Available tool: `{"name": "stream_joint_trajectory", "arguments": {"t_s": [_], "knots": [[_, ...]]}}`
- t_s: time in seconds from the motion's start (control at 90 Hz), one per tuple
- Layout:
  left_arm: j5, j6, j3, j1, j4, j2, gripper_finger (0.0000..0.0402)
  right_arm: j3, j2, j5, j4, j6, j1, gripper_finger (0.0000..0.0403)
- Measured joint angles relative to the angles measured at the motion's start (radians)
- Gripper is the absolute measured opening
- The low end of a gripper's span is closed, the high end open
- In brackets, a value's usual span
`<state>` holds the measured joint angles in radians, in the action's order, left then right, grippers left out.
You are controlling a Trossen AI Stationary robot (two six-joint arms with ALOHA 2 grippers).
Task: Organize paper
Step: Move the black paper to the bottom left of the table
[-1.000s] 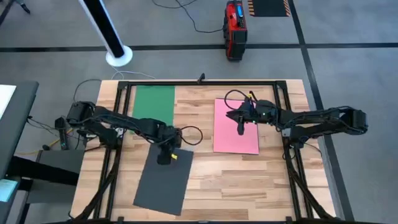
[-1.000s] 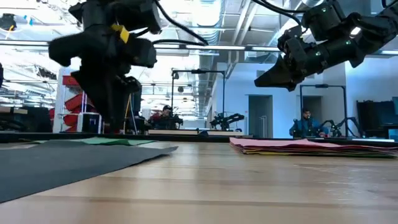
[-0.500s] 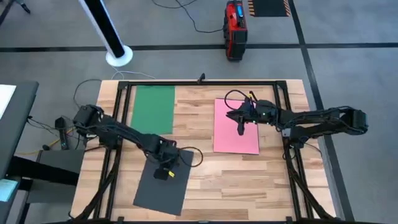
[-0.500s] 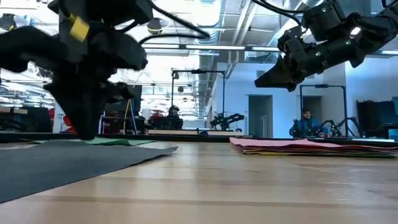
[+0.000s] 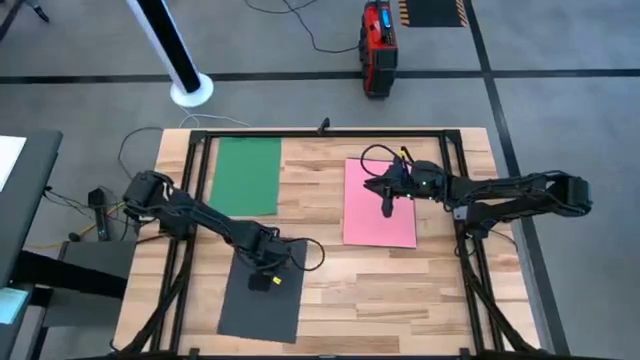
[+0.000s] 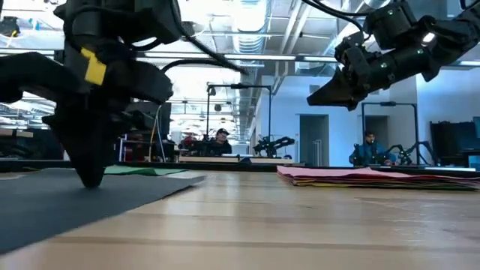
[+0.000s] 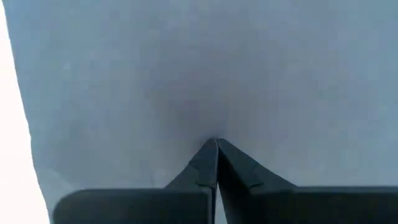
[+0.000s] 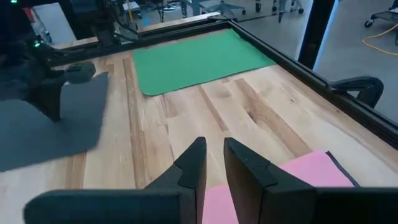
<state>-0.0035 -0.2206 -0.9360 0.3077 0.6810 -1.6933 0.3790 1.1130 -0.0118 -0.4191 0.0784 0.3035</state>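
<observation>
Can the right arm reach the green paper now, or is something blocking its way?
Probably yes. The right tool hovers over the pink paper, and only bare wood lies between it and the green paper. The left tool presses on the dark grey paper, well aside.

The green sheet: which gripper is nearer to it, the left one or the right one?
Left, by a small margin. The left gripper is pressed on the grey sheet, just in front of the green sheet. The right gripper hovers above the pink sheet, across bare wood.
</observation>
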Motion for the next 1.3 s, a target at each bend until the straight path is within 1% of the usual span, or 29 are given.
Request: {"name": "stream_joint_trajectory", "arguments": {"t_s": [0.133, 0.256, 0.522, 0.833, 1.133, 1.3], "knots": [[-0.03, -0.013, 0.0, 0.0, 0.042, 0.002, 0.0, 0.0, 0.0, 0.001, 0.001, 0.0, 0.0, 0.0056], [-0.042, -0.016, 0.009, 0.008, 0.042, 0.003, 0.0, 0.0, 0.0, 0.002, 0.001, 0.0, 0.0, 0.0056], [-0.05, -0.043, 0.035, 0.031, 0.038, 0.003, 0.0, 0.0, 0.0, 0.002, 0.001, 0.0, 0.0, 0.0056], [-0.075, -0.084, 0.039, 0.075, 0.085, 0.002, 0.0, 0.0, 0.0, 0.002, 0.001, 0.0, 0.0, 0.0056], [-0.099, -0.062, 0.04, 0.107, 0.163, 0.003, 0.0, 0.0, 0.0, 0.002, 0.002, 0.0, 0.0, 0.0056], [-0.136, -0.028, 0.044, 0.114, 0.185, 0.04, 0.0, 0.0, 0.0, 0.002, 0.002, 0.0, 0.0, 0.0056]]}}
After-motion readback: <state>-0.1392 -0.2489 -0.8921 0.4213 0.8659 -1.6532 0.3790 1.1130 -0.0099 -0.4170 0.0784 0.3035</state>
